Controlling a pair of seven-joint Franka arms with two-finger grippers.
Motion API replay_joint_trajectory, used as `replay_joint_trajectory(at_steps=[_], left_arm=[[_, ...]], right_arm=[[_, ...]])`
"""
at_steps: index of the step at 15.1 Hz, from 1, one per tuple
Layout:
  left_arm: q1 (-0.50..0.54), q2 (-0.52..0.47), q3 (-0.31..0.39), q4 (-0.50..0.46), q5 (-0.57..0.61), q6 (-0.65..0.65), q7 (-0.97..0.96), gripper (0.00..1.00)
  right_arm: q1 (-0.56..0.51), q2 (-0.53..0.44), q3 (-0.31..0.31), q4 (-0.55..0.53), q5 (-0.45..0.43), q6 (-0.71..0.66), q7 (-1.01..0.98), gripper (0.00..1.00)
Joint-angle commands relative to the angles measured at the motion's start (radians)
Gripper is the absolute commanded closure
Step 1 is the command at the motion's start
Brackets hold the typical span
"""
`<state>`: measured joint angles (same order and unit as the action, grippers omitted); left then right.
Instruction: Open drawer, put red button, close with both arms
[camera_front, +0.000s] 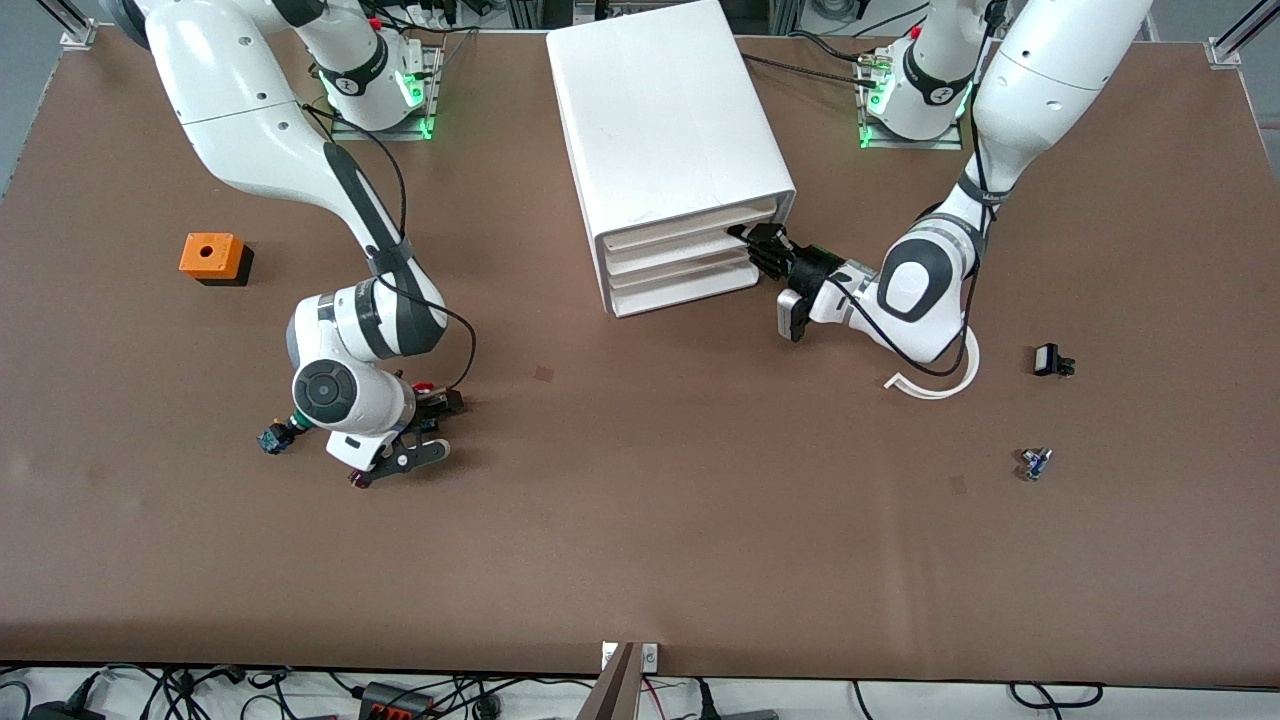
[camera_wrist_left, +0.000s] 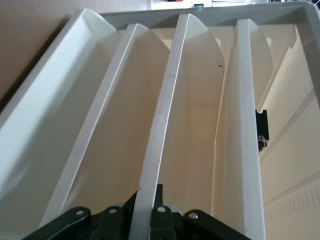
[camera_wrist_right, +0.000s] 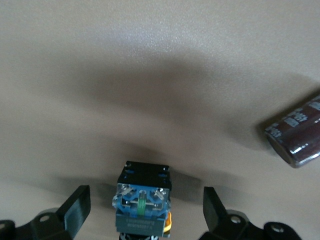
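At the cabinet (camera_front: 668, 150) front, my left gripper (camera_front: 757, 243) is pinched on the lip of the drawer (camera_front: 680, 262), its fingers (camera_wrist_left: 159, 212) closed on that white edge, wrist level and reaching in sideways. I judge the opening step is in hand; next comes a straight pull outward. Toward the right arm's end of the desk (camera_front: 640, 560), my right gripper (camera_wrist_right: 142, 210) hangs low, wrist pointing down, fingers wide around the red button (camera_wrist_right: 143, 202), not yet closed on it

Red button (camera_wrist_right: 142, 206) cap hidden; dark cylinder (camera_wrist_right: 298, 131) cut off
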<state>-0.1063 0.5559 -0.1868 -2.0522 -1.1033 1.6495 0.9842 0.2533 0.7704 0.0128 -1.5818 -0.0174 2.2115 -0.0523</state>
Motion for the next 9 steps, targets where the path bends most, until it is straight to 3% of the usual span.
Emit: replay_joint_trajectory(at_steps=[1, 3, 4, 8, 9], left_arm=[[0.010, 0.032, 0.024, 0.081, -0.006, 0.015, -0.031, 1.00], [0.011, 0.064, 0.038, 0.159, -0.004, 0.015, -0.080, 1.00], [0.010, 0.085, 0.050, 0.197, 0.005, 0.015, -0.099, 0.99], [0.011, 0.159, 0.076, 0.335, 0.062, 0.015, -0.143, 0.92], [0.011, 0.159, 0.079, 0.340, 0.063, 0.013, -0.159, 0.65]], right_arm=[[0.000, 0.004, 0.002, 0.016, 0.005, -0.033, -0.003, 0.53], [0.003, -0.002, 0.002, 0.020, 0.004, -0.076, -0.006, 0.91], [0.003, -0.002, 0.002, 0.020, 0.004, -0.078, -0.004, 1.00], [-0.002, -0.042, 0.002, 0.031, 0.005, -0.084, -0.011, 1.00], [0.000, -0.058, 0.002, 0.060, 0.002, -0.102, -0.014, 1.00]])
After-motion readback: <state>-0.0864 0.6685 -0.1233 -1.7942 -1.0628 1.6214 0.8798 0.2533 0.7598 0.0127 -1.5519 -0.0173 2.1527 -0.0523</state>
